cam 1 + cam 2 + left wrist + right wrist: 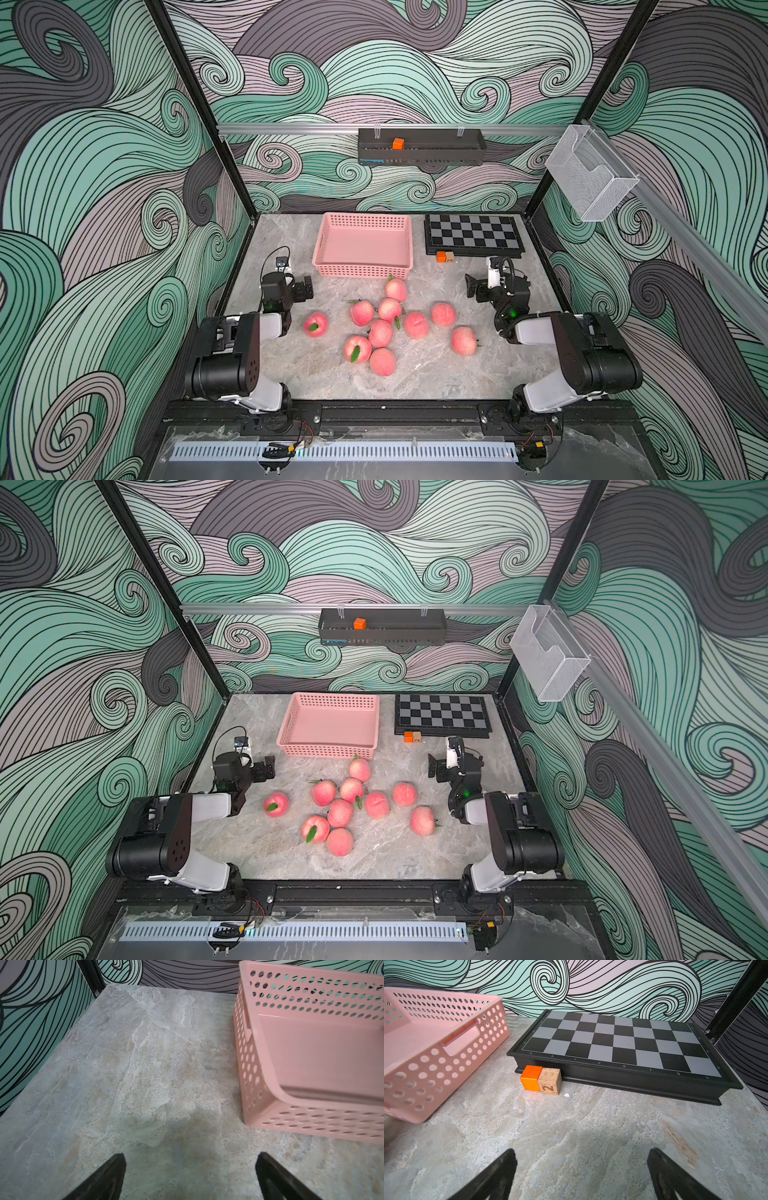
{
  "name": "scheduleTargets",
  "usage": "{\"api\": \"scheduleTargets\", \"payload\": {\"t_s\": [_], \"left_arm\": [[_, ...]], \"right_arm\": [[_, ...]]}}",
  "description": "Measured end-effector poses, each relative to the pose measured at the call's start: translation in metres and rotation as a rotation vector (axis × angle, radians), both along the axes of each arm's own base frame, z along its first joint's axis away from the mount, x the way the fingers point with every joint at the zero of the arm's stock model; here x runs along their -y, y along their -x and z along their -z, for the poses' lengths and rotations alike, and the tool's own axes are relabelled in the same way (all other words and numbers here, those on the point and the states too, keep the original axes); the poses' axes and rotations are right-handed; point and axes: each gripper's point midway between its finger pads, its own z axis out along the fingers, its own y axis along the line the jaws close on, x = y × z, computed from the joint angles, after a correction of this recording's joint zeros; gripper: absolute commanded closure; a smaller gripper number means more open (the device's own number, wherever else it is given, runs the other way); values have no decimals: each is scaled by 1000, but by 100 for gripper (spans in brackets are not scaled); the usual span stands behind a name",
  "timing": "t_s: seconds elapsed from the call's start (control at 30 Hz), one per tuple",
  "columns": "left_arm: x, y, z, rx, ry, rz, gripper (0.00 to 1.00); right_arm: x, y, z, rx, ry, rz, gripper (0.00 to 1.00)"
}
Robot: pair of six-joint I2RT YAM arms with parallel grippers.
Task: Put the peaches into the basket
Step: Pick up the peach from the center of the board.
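Several pink-red peaches (380, 332) lie loose on the marble table, in both top views, between my two arms. The leftmost peach (316, 324) sits near my left arm, and one peach (395, 289) lies just in front of the basket. The pink perforated basket (365, 249) (332, 729) stands empty at the back centre; its wall (249, 1076) (446, 1068) shows in both wrist views. My left gripper (305, 287) (190, 1157) hangs open over bare table, left of the basket. My right gripper (473, 289) (582, 1153) is open too, facing the chessboard, with nothing in it.
A black chessboard (473, 235) (623, 1043) lies right of the basket, with an orange cube (530, 1080) and a wooden cube (550, 1083) against its front edge. A black slotted tray (440, 151) hangs on the rear rail. A clear mesh holder (590, 174) hangs at the right.
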Motion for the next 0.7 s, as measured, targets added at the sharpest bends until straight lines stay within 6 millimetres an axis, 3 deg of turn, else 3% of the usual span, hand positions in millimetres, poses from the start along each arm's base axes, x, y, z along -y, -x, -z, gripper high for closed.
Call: {"api": "scheduleTargets", "payload": {"t_s": [0.17,0.27,0.4,0.5,0.6,0.7], "left_arm": [[-4,-1,0,-8,2,-28,1],[-11,-6,-8,-32,1,-71,1],[-27,-11,-48,-28,27,-191,1],[-33,-14,-87,-36,55,-262,1],[-22,-18,-125,-44,88,-263,1],[-3,-4,-150,-77,139,-230,1]], "right_arm": [[2,1,0,-9,-2,13,1],[4,0,-11,-6,-3,26,1],[3,-1,-39,33,3,43,1],[-12,-2,-61,35,16,29,1],[-33,-2,-86,22,24,-5,1],[-58,1,-115,12,28,-66,1]]}}
